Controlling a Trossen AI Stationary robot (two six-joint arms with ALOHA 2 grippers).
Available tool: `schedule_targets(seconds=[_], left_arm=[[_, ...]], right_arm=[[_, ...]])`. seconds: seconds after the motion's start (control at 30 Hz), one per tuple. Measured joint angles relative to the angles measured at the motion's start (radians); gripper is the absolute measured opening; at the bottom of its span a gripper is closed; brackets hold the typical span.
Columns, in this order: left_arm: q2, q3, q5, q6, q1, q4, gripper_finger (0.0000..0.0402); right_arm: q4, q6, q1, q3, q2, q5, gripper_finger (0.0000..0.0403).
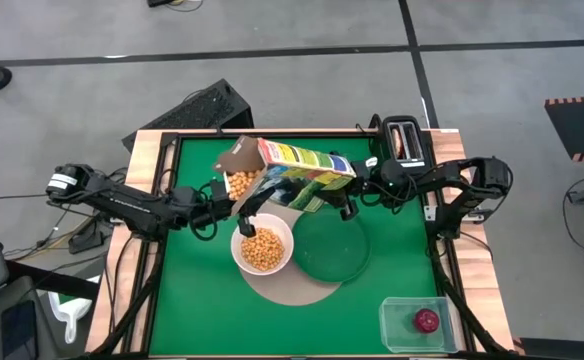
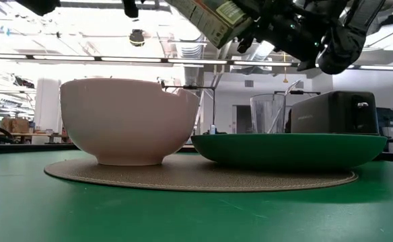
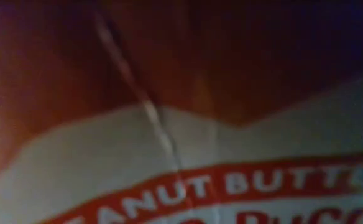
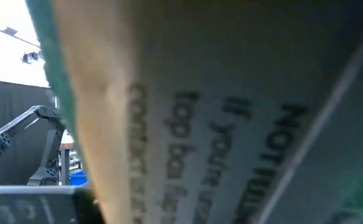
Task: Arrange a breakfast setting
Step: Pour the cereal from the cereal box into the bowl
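Observation:
The yellow-green cereal box [image 1: 302,165] hangs tilted in the air above the far part of the mat, its open end [image 1: 238,172] toward the table's left and full of cereal. My right gripper [image 1: 355,192] is at its closed end. My left gripper [image 1: 230,200] is close under the open end, and its wrist view shows only the box's printed face [image 3: 231,186]. The white bowl [image 1: 236,250], full of cereal, and the dark-green plate [image 1: 329,250] stand side by side on the round tan mat [image 1: 292,290]. My right gripper holds the box by its closed end [image 2: 231,28], coming from the table's right. The box is lifted clear, lengthwise left to right, its open end higher than the held end. The box itself hides the exact place of contact.
A black toaster [image 1: 404,140] stands at the far right corner. A clear plastic tub [image 1: 397,325] with a small red fruit [image 1: 427,320] sits at the near right. The near left of the green tabletop [image 1: 192,310] is bare.

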Motion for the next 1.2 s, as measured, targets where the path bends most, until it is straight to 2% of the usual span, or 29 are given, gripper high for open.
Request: schedule_targets(seconds=[0.23,0.33,0.57,0.73,0.87,1.07,1.2], left_arm=[[-0.004,0.0,-0.009,0.021,0.001,-0.013,0.0092],[-0.034,0.0,-0.01,0.028,0.001,-0.054,0.0091],[-0.195,-0.001,-0.013,0.016,0.0,-0.263,0.009],[-0.321,0.008,-0.023,0.013,0.0,-0.413,0.009],[-0.401,0.088,-0.138,0.021,0.003,-0.611,0.0089],[-0.445,0.204,-0.269,0.009,0.001,-0.904,0.009],[-0.459,0.276,-0.421,-0.033,0.002,-1.071,0.0091]], right_arm=[[-0.048,0.031,-0.02,0.001,-0.01,-0.001,0.0291],[-0.055,0.034,-0.039,-0.003,-0.017,-0.05,0.0302],[-0.163,0.054,-0.099,-0.035,-0.123,-0.113,0.0304],[-0.35,-0.024,-0.124,-0.048,-0.24,-0.136,0.0305],[-0.482,-0.087,-0.12,-0.049,-0.33,-0.143,0.0305],[-0.683,-0.153,-0.107,-0.05,-0.443,-0.138,0.0305],[-0.836,-0.206,-0.065,-0.05,-0.494,-0.138,0.0305]])
